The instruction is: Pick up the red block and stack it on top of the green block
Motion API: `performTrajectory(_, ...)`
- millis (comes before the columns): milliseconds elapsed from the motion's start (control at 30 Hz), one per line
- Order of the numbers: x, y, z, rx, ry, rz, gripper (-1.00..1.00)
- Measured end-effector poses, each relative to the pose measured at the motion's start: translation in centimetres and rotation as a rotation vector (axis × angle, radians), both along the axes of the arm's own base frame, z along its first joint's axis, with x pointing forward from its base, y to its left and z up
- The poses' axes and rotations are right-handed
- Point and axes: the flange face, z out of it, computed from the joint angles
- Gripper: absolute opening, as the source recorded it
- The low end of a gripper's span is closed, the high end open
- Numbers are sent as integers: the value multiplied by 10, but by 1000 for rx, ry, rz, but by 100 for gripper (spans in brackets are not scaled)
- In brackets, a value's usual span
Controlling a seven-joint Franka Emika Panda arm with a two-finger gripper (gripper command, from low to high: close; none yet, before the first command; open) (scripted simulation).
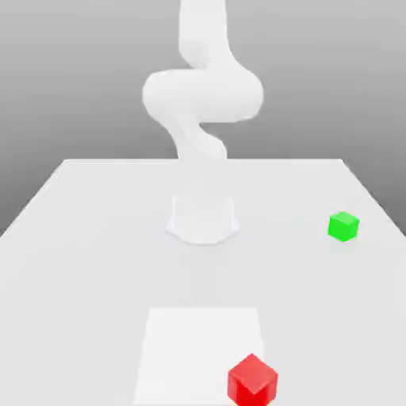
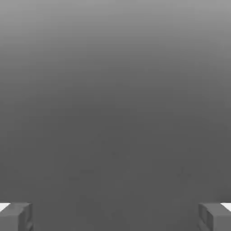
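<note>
So you've got two blocks on your white table (image 1: 87,270), one red and one green, both plain cubes with smooth, flat-coloured faces. Your red block (image 1: 253,382) sits near the table's front, at the exterior view's bottom edge, right by the right-hand front corner of a single flat, pale square patch (image 1: 198,353), overlapping it in the view. Your green block (image 1: 343,227) is well apart from it, over by the table's right edge in the exterior view, further back. You've got one arm (image 1: 204,95), smooth, white and rounded, rising from a base (image 1: 203,220) toward the back edge. In the hand view your gripper (image 2: 115,217) has its two grey, squarish fingers spread wide, nothing between them.
</note>
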Motion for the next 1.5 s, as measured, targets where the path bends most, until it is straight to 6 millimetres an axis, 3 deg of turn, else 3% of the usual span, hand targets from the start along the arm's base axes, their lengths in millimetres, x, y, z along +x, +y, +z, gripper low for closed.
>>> performTrajectory(233, 77, 17, -115, -53, 193, 181, 0)
performTrajectory(467, 118, 41, -241, -120, 376, 352, 0)
performTrajectory(633, 126, 60, -335, -180, 503, 478, 0)
performTrajectory(833, 113, 67, -444, -263, 656, 616, 0)
performTrajectory(1000, 109, 68, -516, -281, 686, 645, 0)
performTrajectory(1033, 108, 68, -526, -281, 687, 645, -100)
performTrajectory(1233, 108, 68, -531, -281, 689, 646, -100)
performTrajectory(1300, 108, 68, -517, -282, 689, 646, -100)
performTrajectory(1400, 108, 68, -481, -281, 689, 646, -100)
performTrajectory(1433, 105, 76, -471, -283, 686, 667, -100)
performTrajectory(1500, 86, 119, -463, -300, 670, 790, -100)
